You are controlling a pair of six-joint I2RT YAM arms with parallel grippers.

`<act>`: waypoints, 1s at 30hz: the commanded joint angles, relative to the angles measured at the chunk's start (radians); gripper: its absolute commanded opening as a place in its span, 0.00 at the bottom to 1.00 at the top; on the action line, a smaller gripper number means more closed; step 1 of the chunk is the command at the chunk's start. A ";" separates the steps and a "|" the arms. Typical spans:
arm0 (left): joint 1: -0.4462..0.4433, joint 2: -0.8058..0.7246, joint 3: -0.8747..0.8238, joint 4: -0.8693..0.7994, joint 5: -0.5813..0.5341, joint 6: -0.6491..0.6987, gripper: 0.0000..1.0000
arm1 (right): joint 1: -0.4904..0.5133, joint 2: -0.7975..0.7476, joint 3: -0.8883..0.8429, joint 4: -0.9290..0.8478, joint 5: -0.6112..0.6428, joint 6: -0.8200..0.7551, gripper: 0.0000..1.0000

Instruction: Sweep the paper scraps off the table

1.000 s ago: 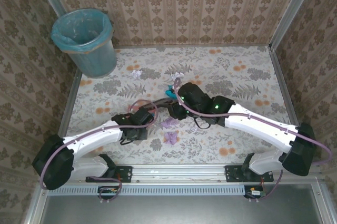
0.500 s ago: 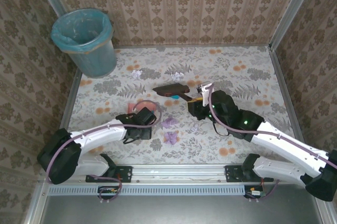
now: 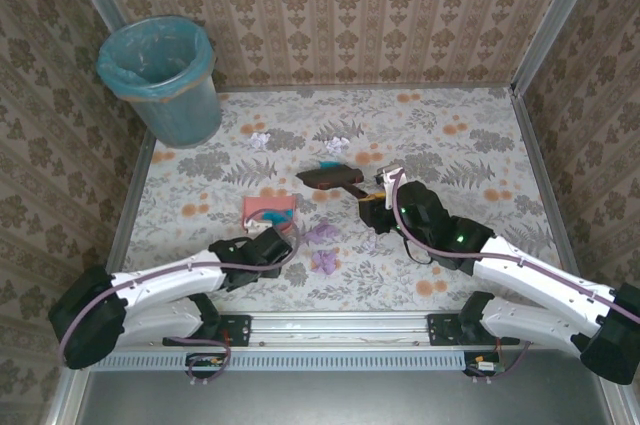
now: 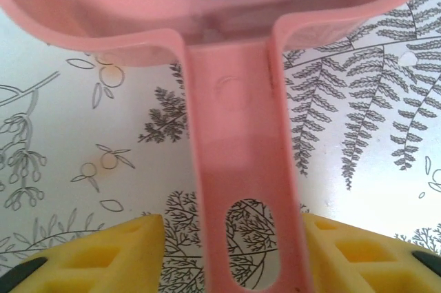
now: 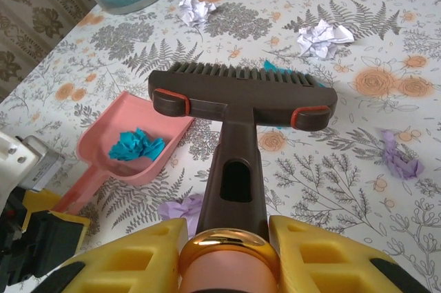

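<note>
- The left gripper [image 4: 231,218] sits low at the near left of the bench [image 3: 470,135]. Its yellow fingers are apart, with the handle of a pink dustpan [image 3: 268,208] between them. Patterned cloth shows between one finger and the handle, so nothing is clamped
- The dustpan lies flat on the bench with its scoop end away from that gripper, and a teal scrap [image 5: 138,147] rests inside the scoop
- A white scrap [image 3: 259,139] lies further back on the cloth, near a blue-lined bin [image 3: 165,80] that stands at the far left corner
- Two lilac scraps [image 3: 321,233] lie on the cloth towards the front, one behind the other, just right of the dustpan
- A dark brown brush [image 3: 330,177] has its head across the middle of the bench with the bristles pointing to the far side. A second teal scrap [image 3: 328,163] is just beyond the bristles
- Another white scrap [image 3: 339,144] lies a little further back from the brush head
- The right gripper [image 5: 227,227], right of centre, is closed tight on the brush handle, one yellow finger on each side
- One more lilac scrap [image 5: 402,160] lies on the cloth to the right of the brush handle in the right wrist view
</note>
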 commanded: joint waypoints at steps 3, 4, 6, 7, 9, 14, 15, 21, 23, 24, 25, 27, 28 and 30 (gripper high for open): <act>-0.012 -0.050 -0.021 0.043 -0.070 -0.012 0.47 | -0.007 -0.007 -0.018 0.090 0.020 -0.006 0.00; -0.012 -0.048 -0.020 0.048 -0.072 -0.009 0.47 | -0.008 -0.006 -0.019 0.092 0.020 -0.006 0.00; -0.012 -0.041 -0.022 0.071 -0.068 -0.003 0.47 | -0.007 -0.006 -0.024 0.094 0.023 -0.003 0.00; -0.012 -0.034 -0.023 0.080 -0.067 -0.002 0.46 | -0.008 -0.007 -0.027 0.096 0.026 -0.004 0.00; -0.012 -0.021 -0.028 0.094 -0.070 -0.003 0.41 | -0.008 -0.008 -0.035 0.102 0.029 -0.002 0.00; -0.012 0.011 -0.032 0.112 -0.086 -0.014 0.24 | -0.007 -0.007 -0.039 0.107 0.028 -0.003 0.00; -0.012 0.016 -0.031 0.115 -0.089 -0.017 0.21 | -0.007 -0.007 -0.041 0.109 0.028 -0.004 0.00; -0.012 0.045 -0.015 0.121 -0.105 -0.016 0.11 | -0.007 -0.016 -0.053 0.118 0.037 -0.004 0.00; -0.012 0.053 -0.006 0.114 -0.113 -0.016 0.08 | -0.007 -0.019 -0.057 0.119 0.041 -0.004 0.00; -0.012 0.057 0.000 0.107 -0.118 -0.017 0.05 | -0.008 -0.022 -0.061 0.120 0.044 -0.003 0.00; -0.012 0.060 0.005 0.101 -0.124 -0.019 0.03 | -0.009 -0.024 -0.063 0.122 0.047 -0.003 0.00; -0.012 0.059 0.021 0.077 -0.139 -0.025 0.00 | -0.009 -0.030 -0.069 0.126 0.058 -0.005 0.00; -0.012 0.058 0.027 0.066 -0.148 -0.025 0.00 | -0.009 -0.034 -0.075 0.130 0.067 -0.005 0.00; -0.012 0.050 0.044 0.039 -0.160 -0.026 0.00 | -0.009 -0.046 -0.091 0.145 0.095 -0.002 0.00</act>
